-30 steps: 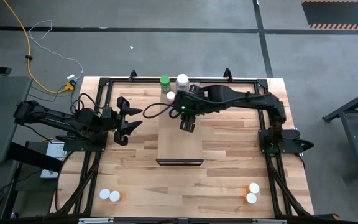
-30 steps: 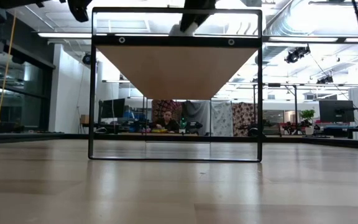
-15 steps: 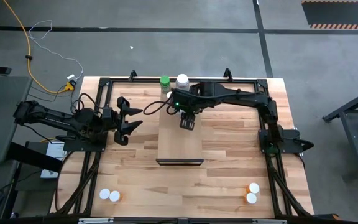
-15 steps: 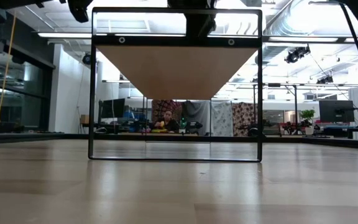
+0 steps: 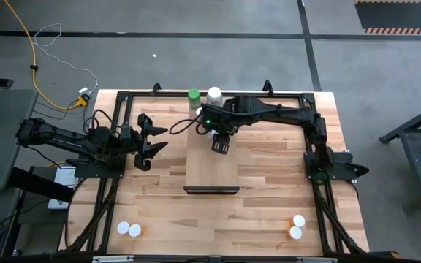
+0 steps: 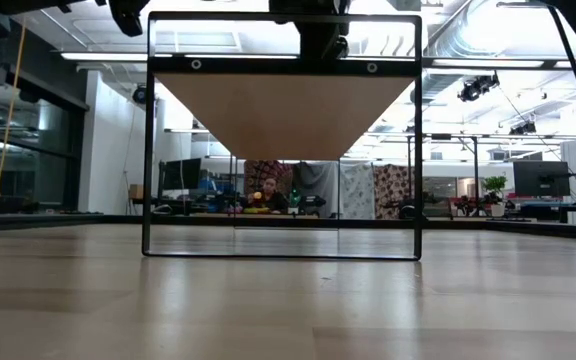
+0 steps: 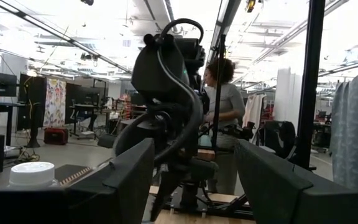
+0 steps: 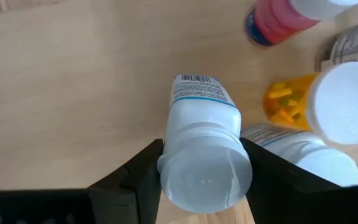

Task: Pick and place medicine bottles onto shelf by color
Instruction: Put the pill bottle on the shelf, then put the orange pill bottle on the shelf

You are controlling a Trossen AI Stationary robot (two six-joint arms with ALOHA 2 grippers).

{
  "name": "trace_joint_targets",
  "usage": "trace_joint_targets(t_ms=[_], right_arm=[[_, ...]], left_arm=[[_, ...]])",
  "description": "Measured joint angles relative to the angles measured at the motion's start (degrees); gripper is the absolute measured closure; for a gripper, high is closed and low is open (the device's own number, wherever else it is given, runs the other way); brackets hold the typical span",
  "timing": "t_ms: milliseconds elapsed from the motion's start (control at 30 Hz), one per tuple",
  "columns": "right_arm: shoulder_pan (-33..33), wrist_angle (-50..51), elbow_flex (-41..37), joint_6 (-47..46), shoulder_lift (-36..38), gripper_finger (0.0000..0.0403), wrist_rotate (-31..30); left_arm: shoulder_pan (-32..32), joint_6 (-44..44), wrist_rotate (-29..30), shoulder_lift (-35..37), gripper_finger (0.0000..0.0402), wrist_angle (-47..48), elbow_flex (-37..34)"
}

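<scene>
The shelf (image 5: 211,162) is taken as the landmark: a pale wood board raised on a black frame over the middle of the tabletop (image 5: 269,190).

The right end effector (image 5: 221,143) is held over the far part of the shelf, and its fingers (image 8: 140,174) are closed on a white bottle (image 8: 204,155). That bottle is seen upright between the two fingers in the right wrist view, with its base resting on, or held just above, the board; which of the two cannot be told. Just beside it stand an orange bottle with a white cap (image 8: 328,102), another white bottle (image 8: 316,162) and a pinkish-red bottle (image 8: 284,18).

At the far edge of the shelf a green-capped bottle (image 5: 194,96) and a white-capped bottle (image 5: 214,94) are seen from above.

The left end effector (image 5: 152,142) is held to the left of the shelf, apart from it, with its fingers spread and nothing between them.

Near the tabletop's front edge, well apart from the shelf, two white-capped bottles (image 5: 129,229) stand to the left and two more (image 5: 297,226) to the right.

Beyond the tabletop a person (image 7: 224,106) is seen in the room.
</scene>
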State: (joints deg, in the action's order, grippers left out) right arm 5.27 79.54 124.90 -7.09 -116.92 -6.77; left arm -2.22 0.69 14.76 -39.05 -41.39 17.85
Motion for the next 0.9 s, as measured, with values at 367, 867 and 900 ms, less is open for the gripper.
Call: trace_joint_targets(t_ms=[367,867,900], right_arm=[[0.5,-1.7,-0.2,1.1,-0.1,0.0210,-0.1],[1.9,-4.5,-0.2,2.9,-0.1,0.0126,-2.0],[1.9,-4.5,-0.2,3.1,-0.1,0.0126,-2.0]], left_arm=[[0.0,0.0,0.0,0.0,0.0188,0.0,0.0],[0.0,0.0,0.0,0.0,0.0188,0.0,0.0],[0.0,0.0,0.0,0.0,0.0188,0.1,0.0]])
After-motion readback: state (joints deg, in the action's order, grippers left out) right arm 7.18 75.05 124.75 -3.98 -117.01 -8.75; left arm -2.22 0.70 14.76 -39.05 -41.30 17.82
